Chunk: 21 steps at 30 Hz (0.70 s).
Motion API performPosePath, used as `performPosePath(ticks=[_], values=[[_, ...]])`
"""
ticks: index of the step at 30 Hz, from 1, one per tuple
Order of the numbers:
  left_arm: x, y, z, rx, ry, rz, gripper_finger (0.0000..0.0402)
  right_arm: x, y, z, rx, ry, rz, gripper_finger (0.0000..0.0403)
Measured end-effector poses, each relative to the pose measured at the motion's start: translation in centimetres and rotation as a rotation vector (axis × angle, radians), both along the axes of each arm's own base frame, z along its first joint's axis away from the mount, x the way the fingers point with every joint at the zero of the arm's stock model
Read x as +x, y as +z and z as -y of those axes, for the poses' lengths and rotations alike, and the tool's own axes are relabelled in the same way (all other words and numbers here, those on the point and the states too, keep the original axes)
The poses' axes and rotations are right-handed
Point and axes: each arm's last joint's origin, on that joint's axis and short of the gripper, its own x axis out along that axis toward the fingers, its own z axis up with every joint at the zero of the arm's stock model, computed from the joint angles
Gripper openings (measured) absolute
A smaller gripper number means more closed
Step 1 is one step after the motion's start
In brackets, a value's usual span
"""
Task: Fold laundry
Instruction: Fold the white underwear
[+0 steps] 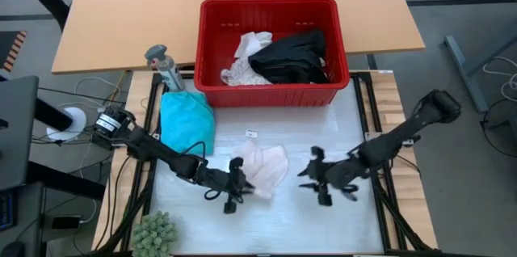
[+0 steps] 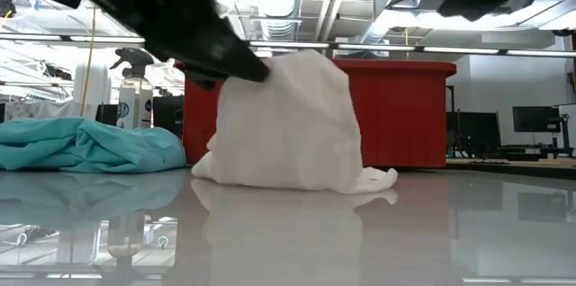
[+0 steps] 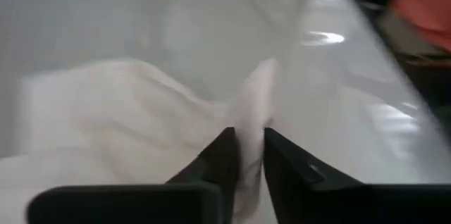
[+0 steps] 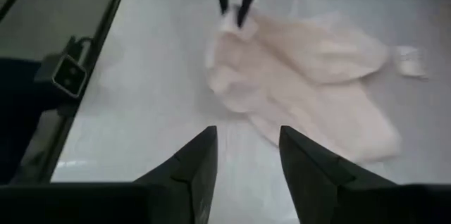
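Note:
A cream garment [image 1: 265, 166] lies crumpled at the middle of the white table [image 1: 323, 132]. My left gripper [image 1: 239, 183] stands at the garment's left edge, shut on it. In the low view the cloth [image 2: 288, 133] rises into a peak at the dark fingers, and its lower part rests on the table. My right gripper [image 4: 246, 160] hovers open to the right of the garment [image 4: 310, 90], with nothing between its fingers. A teal garment [image 1: 187, 121] lies in a heap at the table's far left. My left gripper pinches a raised fold of the cream garment [image 3: 252, 111] between its two fingers, at the garment's left edge. The fingers [image 3: 222, 160] come slanting down from the table's left side. The cloth is drawn up to a peak [image 2: 274, 66], and the rest lies on the table.
The red basket [image 1: 275, 94] at the table's far edge holds a white cloth [image 1: 246, 56] and a black garment [image 1: 291, 56]. A spray bottle [image 1: 166, 67] stands left of it. A green fuzzy plant [image 1: 153, 235] sits at the near left corner. A small tag [image 1: 251, 134] lies mid-table.

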Motion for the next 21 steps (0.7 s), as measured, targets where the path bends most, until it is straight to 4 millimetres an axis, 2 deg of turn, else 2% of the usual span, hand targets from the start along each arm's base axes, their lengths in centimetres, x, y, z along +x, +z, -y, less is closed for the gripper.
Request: performPosePath(ticks=[5,9,11,15,18,21], values=[[-0.9,-0.1,2.0,-0.113,-0.093,-0.049,0.0124,2.7,-3.0,0.1,-0.008,-0.065,-0.048,0.0221],[-1.7,-0.1,3.4,-0.161,-0.092,-0.062,0.0155,4.6,-5.3,1.7,0.032,-0.209,-0.109,0.0232],[-2.0,-0.1,3.7,-0.157,-0.039,-0.057,0.0163,5.4,-6.5,2.7,0.053,-0.289,-0.144,0.0232],[-2.0,-0.2,3.3,-0.089,0.158,-0.012,0.0166,6.5,-8.1,4.5,0.084,-0.400,-0.178,0.0233],[-1.9,0.6,2.6,-0.025,0.235,0.054,0.0166,7.1,-8.4,5.5,0.103,-0.437,-0.170,0.0233],[-2.1,1.8,1.8,0.048,0.298,0.088,0.0167,7.7,-7.7,5.9,0.153,-0.399,-0.157,0.0233]])
